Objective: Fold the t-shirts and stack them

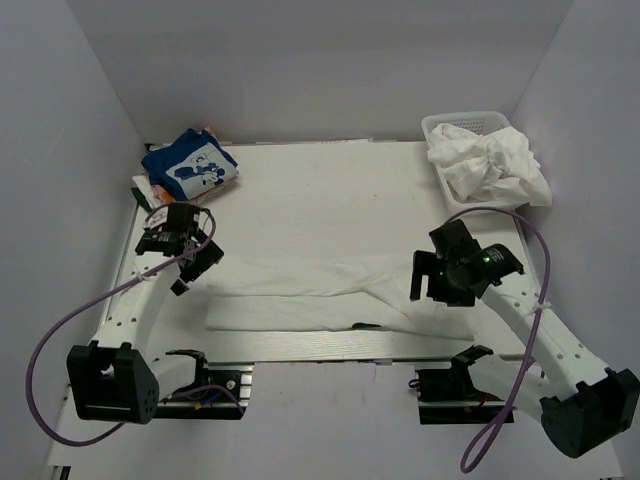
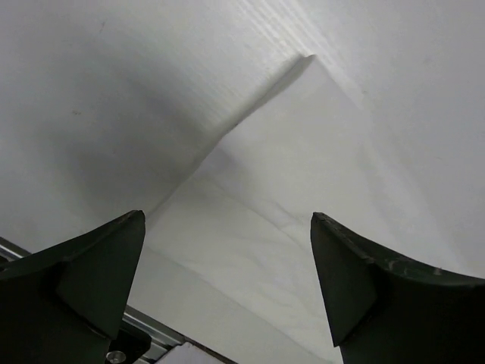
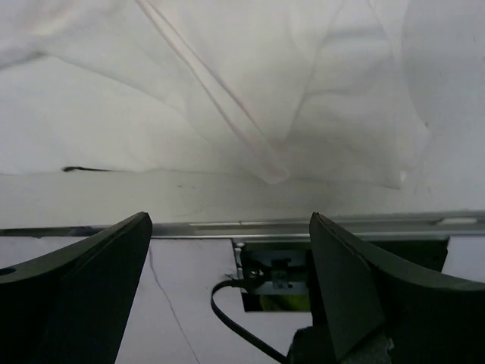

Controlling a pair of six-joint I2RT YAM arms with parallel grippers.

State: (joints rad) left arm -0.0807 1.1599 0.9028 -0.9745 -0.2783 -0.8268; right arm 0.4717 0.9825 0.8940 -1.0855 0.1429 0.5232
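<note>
At the far left corner of the table [image 1: 330, 190], a folded blue t-shirt [image 1: 190, 165] with a white cartoon graphic is resting on top of a small pile. Just nearer, the left gripper [image 1: 195, 262] is hovering above the left end of a white t-shirt [image 1: 300, 300]. In the left wrist view, this gripper [image 2: 227, 227] is holding its jaws wide apart, with nothing between them and the cloth [image 2: 303, 197] lying flat below. The white t-shirt is lying as a long, flattened band across the near middle of the table, beside the metal rail [image 1: 300, 348] at the near edge. Over its right end, the right gripper [image 1: 425, 275] is likewise keeping its jaws spread wide and gripping nothing. The right wrist view is showing wrinkled fabric [image 3: 250, 91] beyond the gripper [image 3: 231, 227]. At the far right, crumpled white t-shirts [image 1: 490, 165] are filling a white mesh basket [image 1: 440, 125].
</note>
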